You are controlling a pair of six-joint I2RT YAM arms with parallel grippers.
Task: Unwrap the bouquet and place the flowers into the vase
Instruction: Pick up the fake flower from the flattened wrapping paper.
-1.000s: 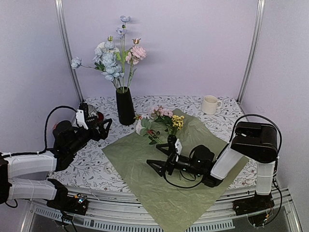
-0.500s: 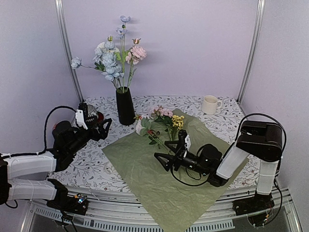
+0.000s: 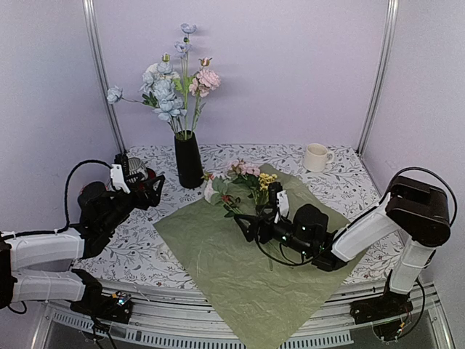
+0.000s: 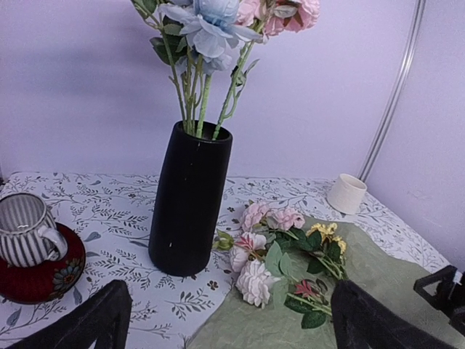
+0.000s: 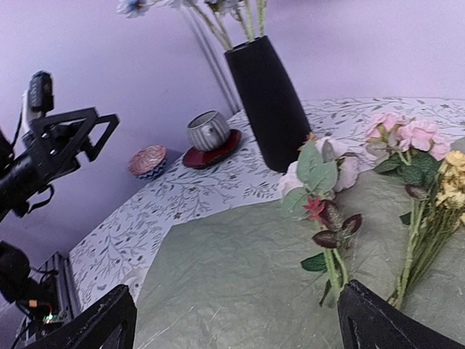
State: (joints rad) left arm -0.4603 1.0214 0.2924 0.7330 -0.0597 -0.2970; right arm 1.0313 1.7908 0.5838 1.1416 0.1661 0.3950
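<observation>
**Both claws released, flowers split between vase and paper**

The black vase (image 3: pixel 188 160) is standing upright at the back of the flower-patterned table (image 3: pixel 327 190), left of centre, and is already holding a bunch of tall stems (image 3: pixel 171 81) – light blue blooms mostly, with pink ones on the right. The remaining loose flowers (image 3: pixel 243 183) are lying on the far edge of the paper wrap (image 3: pixel 211 254), which is spreading open and flat with its olive-green side up. Their white and pink heads are resting just beside the foot of the vase, the yellow clusters to the right, the stems pointing toward the near edge.

The right gripper (image 3: pixel 259 206) is hovering low over the paper with its jaws spread wide and gripping nothing – the loose stems are lying just ahead of its fingers. The left gripper (image 3: pixel 139 182) is hanging over the left side of the table, also fully released and empty, facing the vase. A striped cup (image 4: pixel 25 231) is sitting on a red saucer (image 4: pixel 36 280) to the left of the vase, a small patterned bowl (image 5: pixel 147 160) near it. A white mug (image 3: pixel 315 157) is standing at the far right.
</observation>
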